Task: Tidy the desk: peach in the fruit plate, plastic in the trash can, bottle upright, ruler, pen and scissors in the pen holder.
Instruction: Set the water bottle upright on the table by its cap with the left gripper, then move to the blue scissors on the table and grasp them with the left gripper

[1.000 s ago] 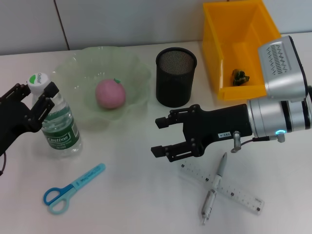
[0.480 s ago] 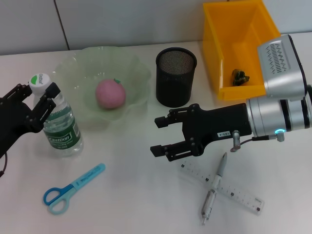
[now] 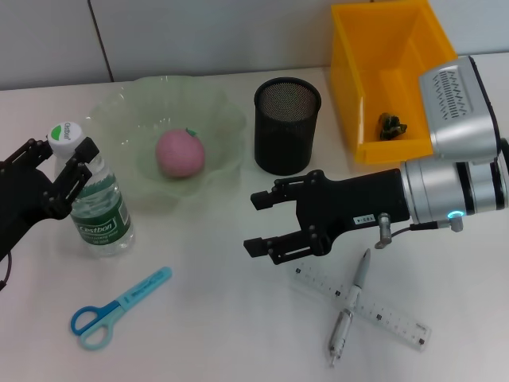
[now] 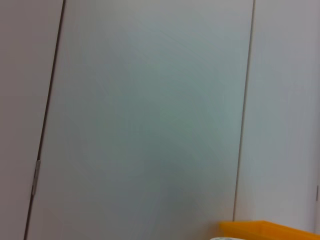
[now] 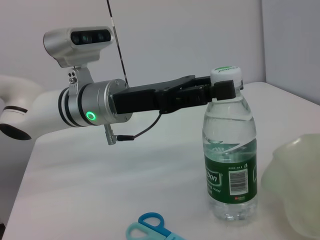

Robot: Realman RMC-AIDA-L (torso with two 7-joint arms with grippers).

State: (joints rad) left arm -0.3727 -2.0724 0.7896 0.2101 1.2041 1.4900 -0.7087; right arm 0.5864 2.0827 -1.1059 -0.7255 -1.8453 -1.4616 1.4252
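The clear water bottle [image 3: 97, 208] with a green label stands upright at the table's left; it also shows in the right wrist view as the bottle [image 5: 230, 160]. My left gripper [image 3: 57, 163] is shut on its neck just under the white cap, seen side-on as the left gripper [image 5: 222, 91]. My right gripper [image 3: 256, 224] hovers open mid-table, left of the crossed clear ruler [image 3: 386, 316] and grey pen [image 3: 350, 306]. Blue scissors [image 3: 119, 309] lie front left. A pink peach [image 3: 179, 153] sits in the green fruit plate [image 3: 215, 119]. The black mesh pen holder [image 3: 286, 127] stands behind my right gripper.
The orange trash can [image 3: 350, 79] stands at the back right with a dark scrap of plastic [image 3: 391, 125] inside. The left wrist view shows only wall panels and the trash can's rim [image 4: 265, 229].
The bottle and my left gripper have hardly moved. My right gripper has hardly moved.
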